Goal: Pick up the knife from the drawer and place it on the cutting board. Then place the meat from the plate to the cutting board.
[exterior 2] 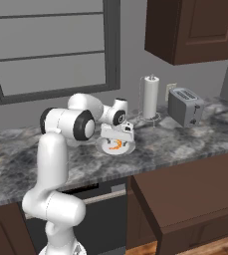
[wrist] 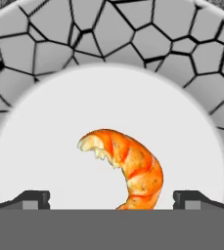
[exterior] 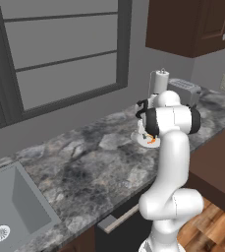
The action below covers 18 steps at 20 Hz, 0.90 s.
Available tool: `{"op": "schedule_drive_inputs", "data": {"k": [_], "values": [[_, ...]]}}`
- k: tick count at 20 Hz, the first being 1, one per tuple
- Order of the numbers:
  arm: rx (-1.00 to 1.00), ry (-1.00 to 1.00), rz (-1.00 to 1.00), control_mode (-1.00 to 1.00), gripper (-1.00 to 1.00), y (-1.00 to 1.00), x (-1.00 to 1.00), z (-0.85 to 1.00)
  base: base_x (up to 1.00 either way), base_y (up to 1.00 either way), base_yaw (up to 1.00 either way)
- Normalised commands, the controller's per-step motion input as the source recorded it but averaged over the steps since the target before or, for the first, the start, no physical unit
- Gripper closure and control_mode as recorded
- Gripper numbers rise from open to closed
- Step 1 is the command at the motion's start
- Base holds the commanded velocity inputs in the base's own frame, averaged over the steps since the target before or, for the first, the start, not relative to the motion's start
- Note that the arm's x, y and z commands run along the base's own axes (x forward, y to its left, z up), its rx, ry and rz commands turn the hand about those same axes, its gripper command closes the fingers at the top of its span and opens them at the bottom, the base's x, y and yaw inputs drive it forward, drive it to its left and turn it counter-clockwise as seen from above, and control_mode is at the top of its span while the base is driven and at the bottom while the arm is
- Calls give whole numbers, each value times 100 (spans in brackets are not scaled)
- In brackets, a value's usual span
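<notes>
Meat on plate — open claw straddling it

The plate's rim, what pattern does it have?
Grey with dark crack-like lines on the plate, clearest in the hand view.

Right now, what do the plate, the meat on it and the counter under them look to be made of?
The plate looks like glazed ceramic: smooth white centre, grey rim with dark crackle lines. The meat looks like cooked shrimp: glossy orange-red bands, pale ragged end. The counter looks like polished stone, perhaps granite: mottled grey and black veining.
</notes>
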Motion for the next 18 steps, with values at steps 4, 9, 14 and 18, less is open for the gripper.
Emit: {"op": "schedule_drive_inputs", "data": {"k": [4,9,14,18], "values": [[0,5,0,-100,-100,0,11,-22,0,0,0],[0,4,0,-100,-100,0,17,-21,0,0,0],[0,4,0,-100,100,0,10,-25,0,0,0],[0,4,0,-100,100,0,0,-29,0,0,0]]}}
